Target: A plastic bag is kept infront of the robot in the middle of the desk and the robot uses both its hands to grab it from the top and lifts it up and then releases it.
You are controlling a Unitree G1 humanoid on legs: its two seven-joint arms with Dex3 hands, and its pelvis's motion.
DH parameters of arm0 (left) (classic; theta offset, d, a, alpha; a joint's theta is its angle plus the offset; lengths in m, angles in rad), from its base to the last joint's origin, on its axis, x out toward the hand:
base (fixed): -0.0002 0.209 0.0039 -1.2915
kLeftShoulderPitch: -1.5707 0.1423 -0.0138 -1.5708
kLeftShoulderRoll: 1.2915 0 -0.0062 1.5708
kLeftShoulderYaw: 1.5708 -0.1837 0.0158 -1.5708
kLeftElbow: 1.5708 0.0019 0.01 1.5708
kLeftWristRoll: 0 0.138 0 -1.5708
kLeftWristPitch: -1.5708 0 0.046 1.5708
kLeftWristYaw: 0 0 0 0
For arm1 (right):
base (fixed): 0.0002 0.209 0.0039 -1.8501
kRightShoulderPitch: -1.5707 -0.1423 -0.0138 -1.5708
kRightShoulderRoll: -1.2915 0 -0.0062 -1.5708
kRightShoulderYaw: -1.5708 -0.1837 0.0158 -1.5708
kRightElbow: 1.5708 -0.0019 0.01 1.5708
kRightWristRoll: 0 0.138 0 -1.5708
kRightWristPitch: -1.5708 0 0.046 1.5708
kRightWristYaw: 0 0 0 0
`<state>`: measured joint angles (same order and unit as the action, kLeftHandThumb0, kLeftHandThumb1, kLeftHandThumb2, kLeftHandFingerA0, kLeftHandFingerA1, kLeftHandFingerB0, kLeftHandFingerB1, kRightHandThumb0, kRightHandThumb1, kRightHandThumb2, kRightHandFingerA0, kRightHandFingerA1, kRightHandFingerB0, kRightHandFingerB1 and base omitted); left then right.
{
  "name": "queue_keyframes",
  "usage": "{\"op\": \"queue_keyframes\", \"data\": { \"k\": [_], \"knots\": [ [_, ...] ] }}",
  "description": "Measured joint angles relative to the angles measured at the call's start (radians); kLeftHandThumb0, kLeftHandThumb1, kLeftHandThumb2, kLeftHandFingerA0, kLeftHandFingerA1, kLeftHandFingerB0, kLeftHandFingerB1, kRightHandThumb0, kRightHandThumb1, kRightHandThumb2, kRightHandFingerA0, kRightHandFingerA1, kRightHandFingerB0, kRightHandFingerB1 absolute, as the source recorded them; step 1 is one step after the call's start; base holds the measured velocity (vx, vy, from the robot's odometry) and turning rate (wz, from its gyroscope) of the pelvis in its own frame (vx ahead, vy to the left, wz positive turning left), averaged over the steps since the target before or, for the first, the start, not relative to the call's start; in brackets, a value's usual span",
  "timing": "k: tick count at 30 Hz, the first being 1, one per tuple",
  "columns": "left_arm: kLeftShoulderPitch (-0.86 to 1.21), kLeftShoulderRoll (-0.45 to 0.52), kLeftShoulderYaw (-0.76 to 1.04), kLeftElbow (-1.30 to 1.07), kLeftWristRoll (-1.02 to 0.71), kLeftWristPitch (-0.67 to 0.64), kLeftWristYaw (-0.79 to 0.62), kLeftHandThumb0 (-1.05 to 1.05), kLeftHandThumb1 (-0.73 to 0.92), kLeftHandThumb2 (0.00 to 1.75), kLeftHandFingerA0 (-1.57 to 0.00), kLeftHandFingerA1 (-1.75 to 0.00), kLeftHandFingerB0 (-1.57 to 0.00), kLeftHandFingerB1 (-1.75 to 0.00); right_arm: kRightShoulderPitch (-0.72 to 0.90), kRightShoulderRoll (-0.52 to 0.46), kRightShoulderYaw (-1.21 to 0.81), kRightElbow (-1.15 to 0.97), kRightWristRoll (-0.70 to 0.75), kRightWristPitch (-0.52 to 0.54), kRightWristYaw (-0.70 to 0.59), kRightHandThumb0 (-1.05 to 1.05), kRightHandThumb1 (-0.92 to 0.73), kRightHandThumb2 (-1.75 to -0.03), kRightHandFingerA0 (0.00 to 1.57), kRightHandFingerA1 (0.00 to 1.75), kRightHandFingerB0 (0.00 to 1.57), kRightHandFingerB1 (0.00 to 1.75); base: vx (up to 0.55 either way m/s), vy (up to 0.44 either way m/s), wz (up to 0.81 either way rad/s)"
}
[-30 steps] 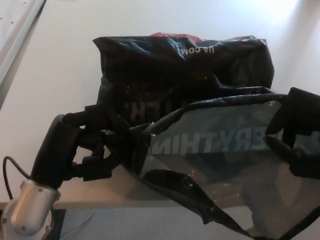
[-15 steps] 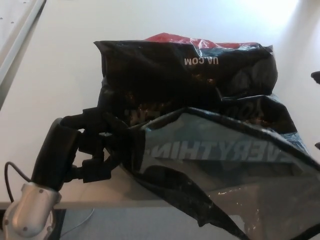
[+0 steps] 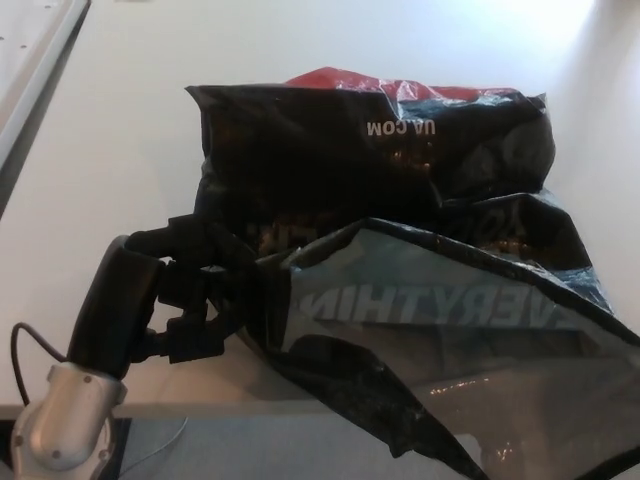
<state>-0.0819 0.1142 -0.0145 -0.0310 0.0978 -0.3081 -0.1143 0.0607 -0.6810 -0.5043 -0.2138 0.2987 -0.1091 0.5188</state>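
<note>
A black plastic bag (image 3: 400,170) with white lettering and a red patch at its top lies slumped on the white desk (image 3: 120,150). Its near flap hangs over the desk's front edge at the lower right. My left hand (image 3: 195,290) is at the bag's left edge. Its fingers above and thumb below are closed on the crumpled plastic there. My right hand does not show anywhere in the head view.
A pale panel (image 3: 30,60) runs along the desk's far left side. A thin black cable (image 3: 20,345) loops beside my left wrist. The desk's front edge crosses the picture just below my left hand.
My right hand let go of the bag's right side and moved off to the right, out of the picture. The bag's right part sank onto the desk. The left hand has kept its place.
</note>
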Motion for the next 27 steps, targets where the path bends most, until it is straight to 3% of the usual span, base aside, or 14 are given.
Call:
{"op": "queue_keyframes", "data": {
  "k": [1, 4, 5, 7, 9, 10, 11, 12, 14, 17, 19, 20, 27],
  "knots": [
    [0.0, -0.002, -0.001, 0.0, 0.0, 0.0, 0.0, -0.33, 0.45, 0.91, -1.18, -1.29, -0.93, -1.02, 0.002, -0.009, 0.007, 0.031, -0.01, -0.003, 0.006, -0.14, -0.37, -0.53, 1.07, 1.75, 0.06, 0.27, 0.0, 0.0, 0.0],
    [0.001, -0.003, -0.002, 0.0, 0.0, 0.0, 0.001, -0.34, 0.46, 0.9, -1.18, -1.3, -0.93, -1.04, 0.004, -0.035, 0.042, 0.094, -0.051, -0.007, 0.01, -0.11, -0.38, -0.52, 1.02, 1.75, 0.08, 0.29, 0.0, 0.0, 0.0],
    [0.001, -0.003, -0.003, 0.0, 0.0, 0.0, 0.001, -0.34, 0.46, 0.9, -1.18, -1.31, -0.93, -1.02, 0.005, -0.04, 0.058, 0.112, -0.07, -0.008, 0.009, -0.06, -0.41, -0.48, 0.91, 1.75, 0.09, 0.19, 0.0, 0.0, 0.0],
    [0.001, -0.004, -0.005, 0.0, 0.0, 0.0, 0.001, -0.35, 0.46, 0.9, -1.18, -1.31, -0.93, -1.04, 0.005, -0.045, 0.094, 0.154, -0.104, -0.011, 0.004, -0.3, -0.38, -0.48, 0.92, 1.75, 0.08, 0.19, 0.0, 0.0, 0.0],
    [0.004, -0.004, -0.006, -0.001, 0.0, 0.0, 0.001, -0.32, 0.45, 0.9, -1.17, -1.29, -0.93, -1.01, 0.002, -0.046, 0.139, 0.2, -0.137, -0.018, 0.001, -0.22, -0.36, -0.5, 0.93, 1.75, 0.06, 0.24, 0.0, 0.0, 0.0],
    [0.006, -0.005, -0.006, -0.001, 0.0, 0.0, 0.001, -0.41, 0.59, 0.61, -0.86, -1.65, -0.92, -1.05, 0.002, -0.045, 0.161, 0.214, -0.153, -0.021, 0.0, -0.22, -0.38, -0.51, 0.98, 1.75, 0.09, 0.2, 0.0, 0.0, 0.0],
    [0.007, -0.005, -0.006, -0.001, 0.0, 0.0, 0.002, -0.32, 0.45, 0.91, -1.17, -1.29, -0.94, -1.01, 0.002, -0.045, 0.19, 0.219, -0.171, -0.025, -0.001, -0.19, -0.4, -0.5, 0.96, 1.75, 0.09, 0.18, 0.0, 0.0, 0.0],
    [0.007, -0.006, -0.007, -0.001, 0.0, 0.0, 0.003, -0.39, 0.59, 0.58, -0.87, -1.66, -0.9, -1.14, 0.002, -0.043, 0.219, 0.219, -0.19, -0.03, -0.003, -0.13, -0.41, -0.5, 0.97, 1.75, 0.09, 0.12, 0.0, 0.0, 0.0],
    [0.008, -0.007, -0.007, -0.001, 0.001, 0.0, 0.003, -0.41, 0.59, 0.61, -0.85, -1.64, -0.89, -1.14, 0.008, -0.043, 0.26, 0.216, -0.224, -0.042, -0.008, -0.06, -0.41, -0.51, 0.97, 1.74, 0.1, 0.11, 0.0, 0.0, 0.0],
    [0.016, -0.01, -0.01, -0.004, 0.001, 0.0, 0.004, -0.38, 0.58, 0.59, -0.87, -1.66, -0.89, -1.17, 0.013, -0.034, 0.312, 0.213, -0.272, -0.057, -0.024, -0.12, -0.4, -0.52, 1.01, 1.75, 0.08, 0.1, 0.0, 0.0, 0.0],
    [0.02, -0.014, -0.013, -0.01, 0.001, 0.001, 0.006, -0.37, 0.58, 0.6, -0.87, -1.66, -0.9, -1.14, 0.013, -0.023, 0.348, 0.217, -0.303, -0.069, -0.037, -0.11, -0.41, -0.53, 1.04, 1.75, 0.06, 0.11, 0.0, 0.0, 0.0],
    [0.02, -0.015, -0.013, -0.01, 0.001, 0.001, 0.006, -0.31, 0.46, 0.91, -1.17, -1.29, -0.92, -1.02, 0.012, -0.016, 0.364, 0.22, -0.319, -0.075, -0.045, -0.09, -0.42, -0.53, 1.03, 1.75, 0.07, 0.12, 0.0, 0.0, 0.0],
    [0.021, -0.02, -0.014, -0.011, 0.001, 0.0, 0.006, -0.31, 0.44, 0.91, -1.17, -1.28, -0.93, -1.01, -0.007, 0.011, 0.463, 0.22, -0.402, -0.086, -0.07, -0.07, -0.41, -0.51, 0.99, 1.75, 0.07, 0.13, 0.0, 0.0, 0.0]
  ]
}}
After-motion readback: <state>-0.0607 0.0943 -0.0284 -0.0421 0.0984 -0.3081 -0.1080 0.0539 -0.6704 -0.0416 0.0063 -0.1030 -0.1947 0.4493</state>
